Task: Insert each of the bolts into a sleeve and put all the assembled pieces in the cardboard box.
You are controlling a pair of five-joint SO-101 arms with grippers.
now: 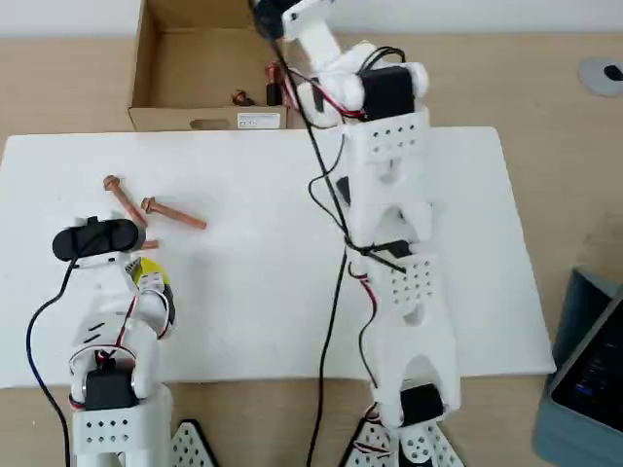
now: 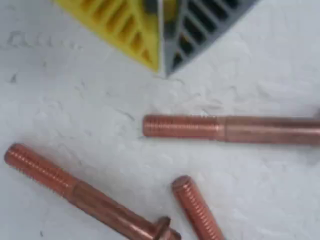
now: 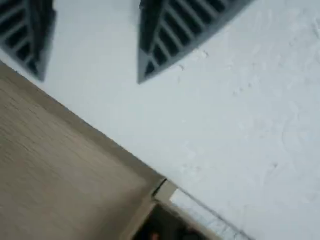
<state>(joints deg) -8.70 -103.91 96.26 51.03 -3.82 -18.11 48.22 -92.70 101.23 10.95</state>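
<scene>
Three copper bolts (image 1: 127, 201) lie loose on the white mat (image 1: 253, 292), over on the left arm's side and well short of the cardboard box (image 1: 185, 119). Two of them rest close together at an angle to each other. The third pokes out just beside the left arm's wrist and is mostly hidden from above. The left wrist view shows all three. One bolt (image 2: 230, 128) lies crosswise just beyond the fingertips, a second (image 2: 85, 197) is on a slant with its flanged head showing, and there is the threaded end of a third (image 2: 197, 207). The left gripper (image 2: 162, 67) hangs low over the mat near them, its yellow finger (image 2: 120, 25) and grey finger (image 2: 205, 25) pressed tip to tip with nothing between. Inside the box, a few small dark and copper pieces (image 1: 258, 94) sit in the corner nearest the right arm (image 1: 389, 195), which stretches across the mat toward that corner. The right gripper (image 3: 92, 75) has its two dark fingers (image 3: 175, 35) spread apart and holds nothing. Beneath it are the mat's edge, a strip of the wooden table (image 3: 60, 175) and a corner of the box.
</scene>
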